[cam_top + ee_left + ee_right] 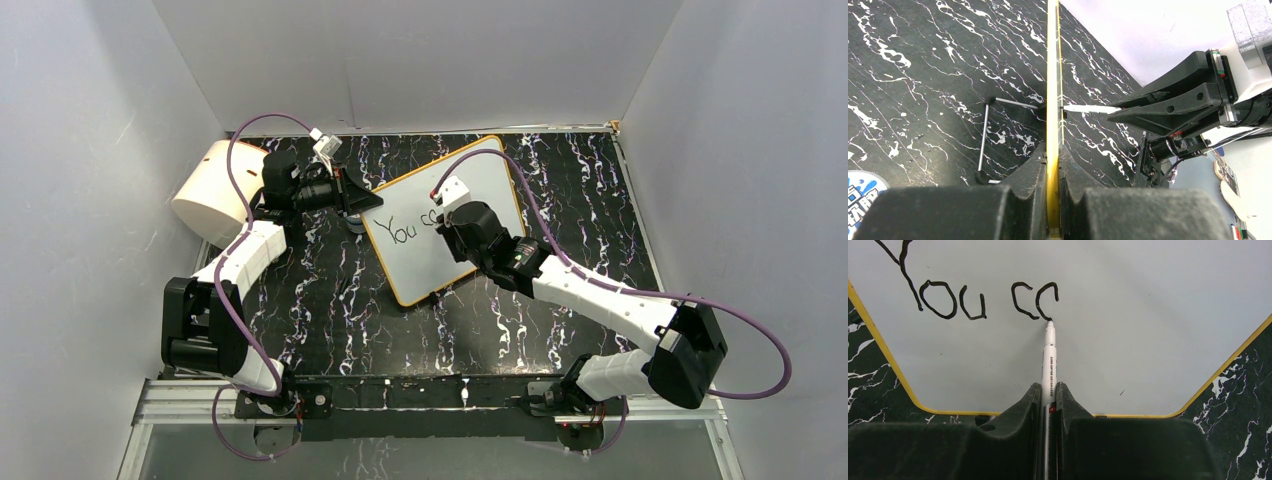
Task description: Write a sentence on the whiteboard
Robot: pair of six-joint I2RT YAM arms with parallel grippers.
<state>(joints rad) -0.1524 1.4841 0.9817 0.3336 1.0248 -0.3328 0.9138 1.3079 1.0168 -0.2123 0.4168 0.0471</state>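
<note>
Two end effectors at work on one whiteboard, with the writing partly done.

At the far left a cream cylinder [212, 195] lies on the black marbled worktop [590, 200]. Beside it, the left end effector [1053, 170] is clenched on the yellow rim of the whiteboard [420, 265], which is near the middle of the worktop, with a thin wire foot [983, 135] behind it. On the white face the sentence [408, 232] reads "You c", followed by one more curved stroke. The tip of the marker [1049, 365] touches the lower end of this stroke. The right end effector [1049, 390] grasps the marker firmly between both fingers, in front of the board.
</note>
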